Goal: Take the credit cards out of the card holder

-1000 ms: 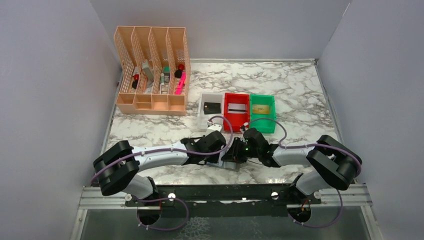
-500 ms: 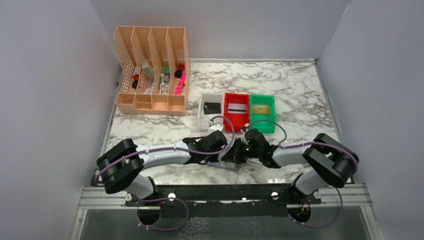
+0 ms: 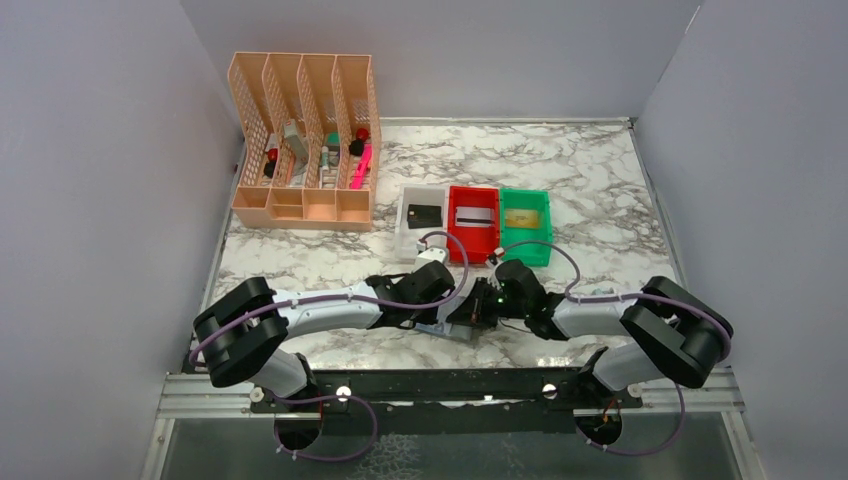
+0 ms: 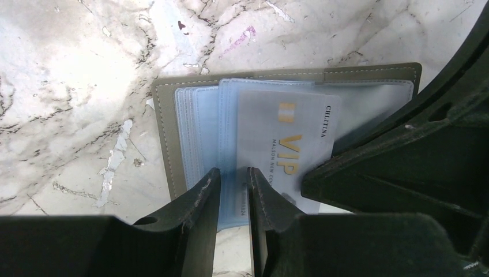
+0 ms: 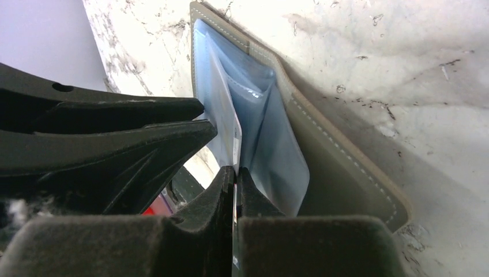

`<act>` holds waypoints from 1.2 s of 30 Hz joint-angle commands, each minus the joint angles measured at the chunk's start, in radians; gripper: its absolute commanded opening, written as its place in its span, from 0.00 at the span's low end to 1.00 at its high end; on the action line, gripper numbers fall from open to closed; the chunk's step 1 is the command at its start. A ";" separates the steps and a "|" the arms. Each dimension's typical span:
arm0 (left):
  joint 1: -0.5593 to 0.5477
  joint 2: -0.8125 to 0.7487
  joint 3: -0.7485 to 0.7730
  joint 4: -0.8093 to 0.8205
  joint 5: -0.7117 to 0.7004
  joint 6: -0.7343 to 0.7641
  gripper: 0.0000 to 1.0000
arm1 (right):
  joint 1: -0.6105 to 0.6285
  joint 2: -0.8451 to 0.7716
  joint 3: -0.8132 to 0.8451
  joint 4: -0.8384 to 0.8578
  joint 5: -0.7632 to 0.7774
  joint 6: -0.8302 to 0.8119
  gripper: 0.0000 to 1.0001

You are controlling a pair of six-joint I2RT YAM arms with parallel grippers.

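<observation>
Since 1 second ago the right arm's elbow has swung outward, away from the card holder point(image 3: 447, 328), and its wrist has slid a little the same way. The left arm has barely shifted.

Both grippers meet over the card holder, which lies open on the marble table point(image 3: 600, 190), between the 2 arms and close to their bases. The left gripper point(image 4: 232, 183) has its fingers narrowly parted over the light-blue pocket sleeves of the holder. The right gripper point(image 5: 234, 173) reaches in from the holder's opposite side, its 2 fingertips pressed almost together on the thin pale edge of the VIP card point(image 4: 282, 144). That silvery card with gold lettering lies over the blue sleeves inside the holder's grey rim. Whether it is free of its pocket cannot be told.

Well beyond the card holder, toward the back wall, 3 bins stand in a touching row. The white bin point(image 3: 410, 200) holds a black card point(image 3: 425, 213), the red bin point(image 3: 473, 195) a striped card point(image 3: 473, 215), and the green bin point(image 3: 545, 245) a gold card point(image 3: 523, 217). Farther still from the holder, back and to the left, stands an orange organiser point(image 3: 305, 140).
</observation>
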 commanded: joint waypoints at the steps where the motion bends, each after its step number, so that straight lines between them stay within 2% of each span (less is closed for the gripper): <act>1: -0.002 0.036 -0.007 -0.046 0.010 -0.010 0.27 | -0.016 -0.042 -0.031 -0.081 0.004 -0.037 0.08; 6: -0.002 0.035 -0.003 -0.045 0.015 -0.009 0.27 | -0.029 -0.079 -0.053 -0.104 0.025 -0.039 0.10; 10: -0.003 0.035 0.001 -0.040 0.027 0.003 0.27 | -0.032 -0.059 -0.060 -0.067 0.012 -0.016 0.19; 17: -0.003 0.026 0.003 -0.031 0.049 0.020 0.27 | -0.034 -0.002 -0.038 -0.007 0.001 0.027 0.23; 26: -0.003 0.024 0.007 -0.033 0.043 0.015 0.27 | -0.035 -0.042 -0.091 0.037 0.026 0.076 0.32; 30: -0.003 0.031 0.013 -0.033 0.045 0.015 0.27 | -0.042 -0.028 -0.109 0.099 -0.001 0.088 0.24; 36: -0.003 0.028 0.016 -0.034 0.045 0.014 0.27 | -0.057 0.000 -0.116 0.159 -0.037 0.094 0.02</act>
